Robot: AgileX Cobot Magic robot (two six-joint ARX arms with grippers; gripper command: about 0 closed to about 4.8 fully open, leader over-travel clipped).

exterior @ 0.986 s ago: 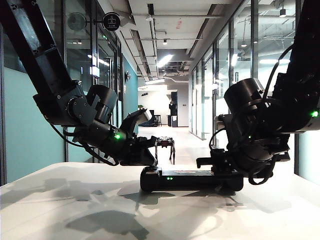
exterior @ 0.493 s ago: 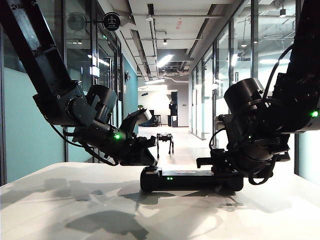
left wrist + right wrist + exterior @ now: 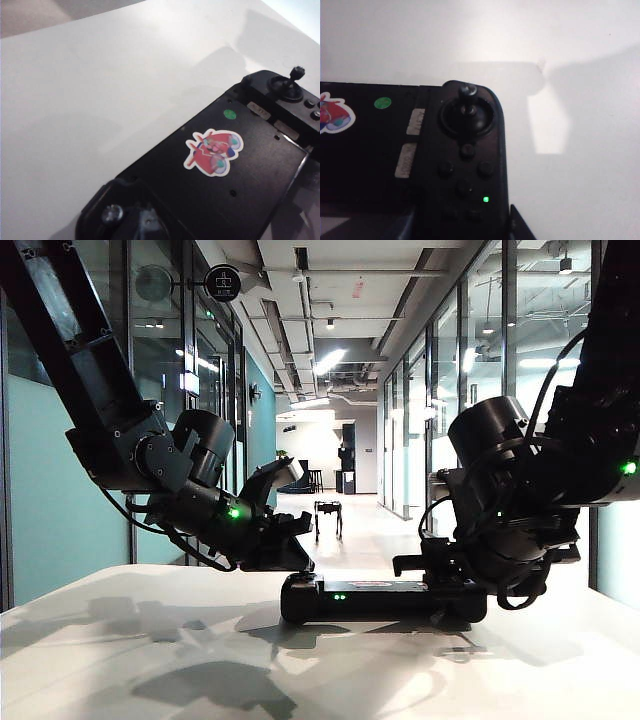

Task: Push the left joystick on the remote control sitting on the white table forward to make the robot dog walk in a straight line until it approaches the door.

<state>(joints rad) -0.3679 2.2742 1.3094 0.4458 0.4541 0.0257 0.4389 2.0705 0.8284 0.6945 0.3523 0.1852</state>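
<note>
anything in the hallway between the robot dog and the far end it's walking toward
Nothing visible: the floor beyond the robot dog looks bare in the exterior view. The remote control and both hands on the white table are well in front of it.

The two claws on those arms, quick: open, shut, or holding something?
Left gripper, over the left end of the remote control: shut, holding nothing.
Right gripper, down at its right end: cannot be told.
</note>
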